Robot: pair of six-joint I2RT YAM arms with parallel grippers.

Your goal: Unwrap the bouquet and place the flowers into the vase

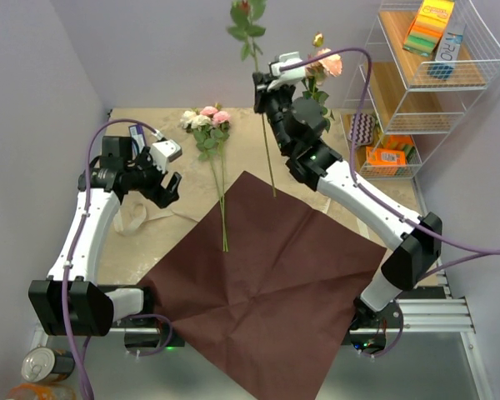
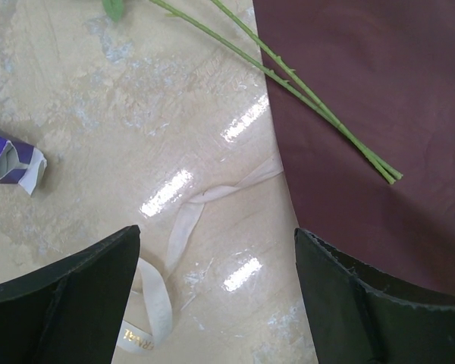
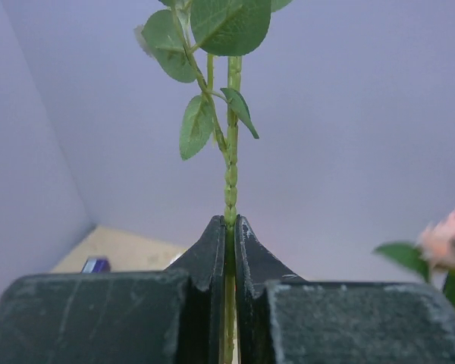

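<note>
Two arms, left first: our left gripper hangs over the table, jaws spread wide, nothing in them
Ribbon: the ribbon lies loose just below those jaws, a purple carton near it
Flowers: loose flowers lie flat on the table, stem ends resting on the paper
Paper: spread open, so we judge the unwrapping done
Right arm: our right gripper is shut tight on one stem, held upright, leaves above
Vase: we cannot see the vase; pink blooms rise behind the right wrist, so we judge it stands hidden there
Step in hand: keep the stem plumb, lift until its long lower end clears the rim, centre it, lower, and let go only once it is well inside
In the way: those standing blooms crowd the approach; the wire rack stands near on the right
</note>
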